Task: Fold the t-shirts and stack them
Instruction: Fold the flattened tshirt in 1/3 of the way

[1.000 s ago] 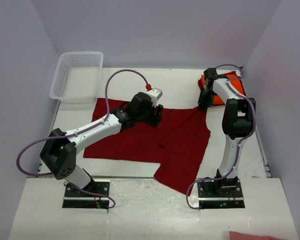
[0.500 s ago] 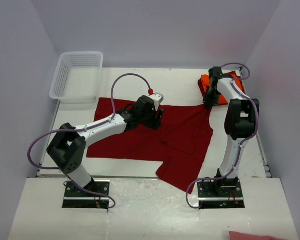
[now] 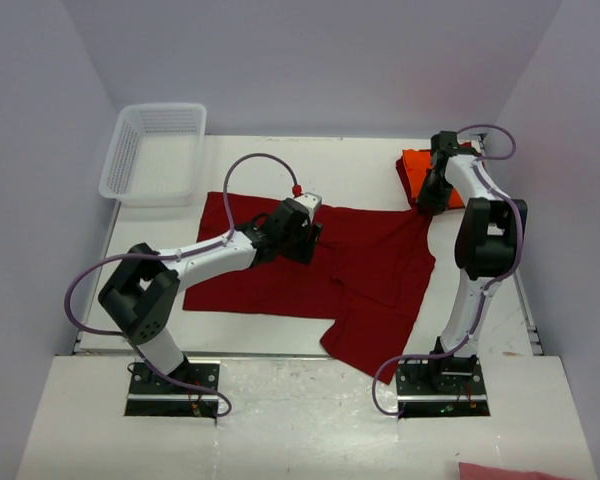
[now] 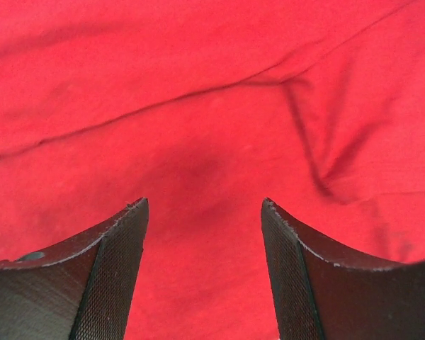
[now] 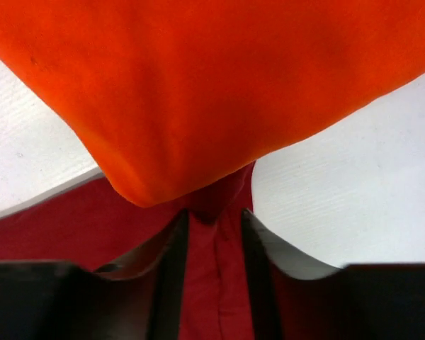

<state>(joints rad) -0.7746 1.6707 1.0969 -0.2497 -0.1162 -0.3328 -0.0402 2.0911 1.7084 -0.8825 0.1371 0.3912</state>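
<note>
Crimson t-shirt (image 3: pixel 310 275) lies spread mid-table, one corner between the right gripper's (image 5: pixel 214 214) barely parted fingers beside the orange t-shirt (image 3: pixel 417 165), grip unclear; left gripper (image 4: pixel 204 205) hovers spread above it, so folding probably comes next.

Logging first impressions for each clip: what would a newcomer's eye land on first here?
The dark red t-shirt spread across the middle of the table dominates, the left gripper open just over it. At the far right, the right gripper has a corner of that cloth between its fingers, at the edge of the folded orange t-shirt. A white mesh basket sits at the far left corner.
</note>
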